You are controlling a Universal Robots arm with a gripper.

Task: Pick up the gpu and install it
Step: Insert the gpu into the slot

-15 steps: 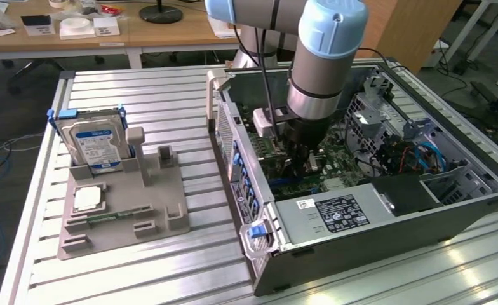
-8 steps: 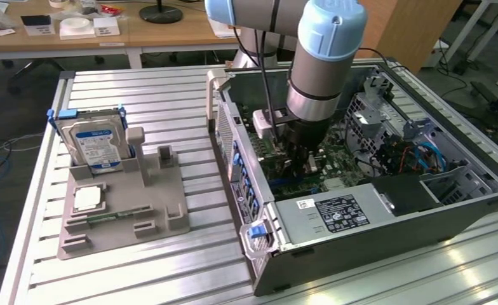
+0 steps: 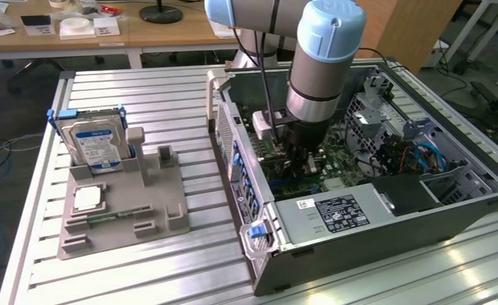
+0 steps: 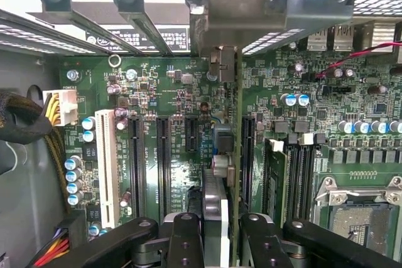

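"Green board all through the wrist view. Where was the gpu (image 4: 226, 155) in that?"

"Edge-on, between the fingers (image 4: 182, 243) of the hand (image 4: 223, 243), which was clenched on it. The card stood upright inside the open computer case (image 3: 385, 251), its lower edge down at the motherboard (image 4: 176, 92), running along the long black slot (image 4: 248, 155) just beside the memory sockets (image 4: 295, 174)."

"Was it seated?"

"I couldn't tell. From that angle the edge and the slot overlapped, so contact or a small gap looked the same."

"What did the step ask for, then?"

"As I judged it, squareness above all. The card needed to stay perpendicular to the board, with its contacts over the slot along the whole length, because a tilt would have jammed one end. The bracket end had to meet the rear opening cleanly and not catch on the metal dividers (image 4: 144, 26). The pressure should have been straight and even, and the grip firm enough that the card didn't slip between the fingers."

"Was anything nearby a worry?"

"No. The hard drive (image 3: 96, 143) stood in its grey holder (image 3: 122, 210) on the slatted surface (image 3: 147, 95), well apart from the case."
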